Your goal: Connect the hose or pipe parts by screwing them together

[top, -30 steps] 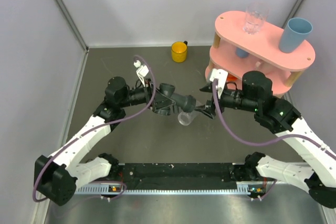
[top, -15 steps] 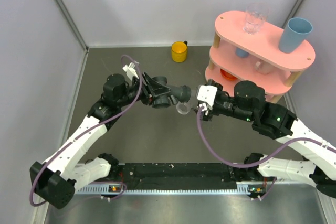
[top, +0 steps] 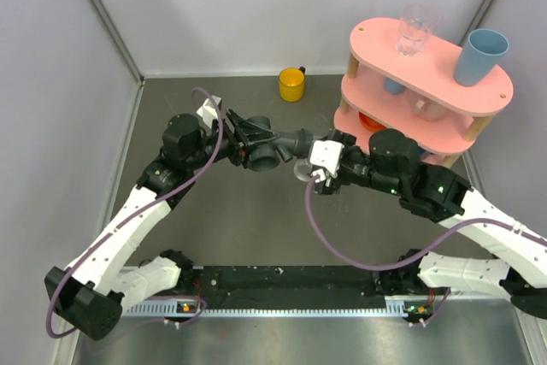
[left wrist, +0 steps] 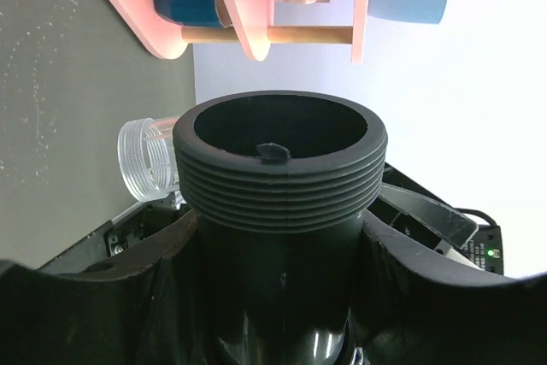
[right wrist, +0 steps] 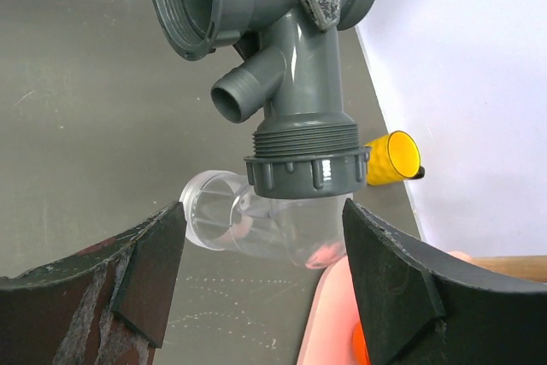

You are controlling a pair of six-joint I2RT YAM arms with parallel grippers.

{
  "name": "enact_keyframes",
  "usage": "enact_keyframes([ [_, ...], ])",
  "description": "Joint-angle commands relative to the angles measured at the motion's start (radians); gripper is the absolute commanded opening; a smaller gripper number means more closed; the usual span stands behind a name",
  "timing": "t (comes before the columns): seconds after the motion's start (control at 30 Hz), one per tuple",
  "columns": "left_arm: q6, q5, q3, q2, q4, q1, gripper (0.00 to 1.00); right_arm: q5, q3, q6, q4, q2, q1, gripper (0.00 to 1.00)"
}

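Note:
My left gripper (top: pixel 249 144) is shut on the dark grey T-shaped pipe fitting (top: pixel 272 146), holding it above the table. In the left wrist view its threaded open end (left wrist: pixel 280 168) rises between my fingers (left wrist: pixel 94 297). A ribbed grey collar (right wrist: pixel 306 168) sits on the fitting's far arm, and the short clear tubular piece (right wrist: pixel 256 220) hangs from that collar, angled down to the left. My right gripper (right wrist: pixel 261 254) is open. Its fingers (right wrist: pixel 145 271) flank the clear piece with a gap on both sides. From above, the clear piece (top: pixel 300 168) shows just left of the right gripper (top: pixel 311 170).
A pink three-tier shelf (top: pixel 444 83) stands at the back right, close behind the right arm. It carries a clear drinking glass (top: pixel 416 29) and a blue cup (top: pixel 480 55). A yellow cup (top: pixel 291 85) stands by the back wall. Purple cables loop from both wrists.
The left arm has turned the fitting and carried it toward the back. The right gripper has rolled and moved left, so its open fingers now flank the clear piece.

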Motion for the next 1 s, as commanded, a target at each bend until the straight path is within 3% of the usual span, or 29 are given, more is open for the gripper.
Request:
enact_keyframes([
  [0.0, -0.056, 0.04, 0.069, -0.001, 0.035, -0.004, 0.0, -0.016, 0.015, -0.026, 0.062, 0.023, 0.012, 0.73],
  [0.97, -0.004, 0.071, 0.125, 0.017, -0.083, -0.004, 0.0, 0.003, 0.051, -0.063, 0.083, 0.065, 0.012, 0.73],
])
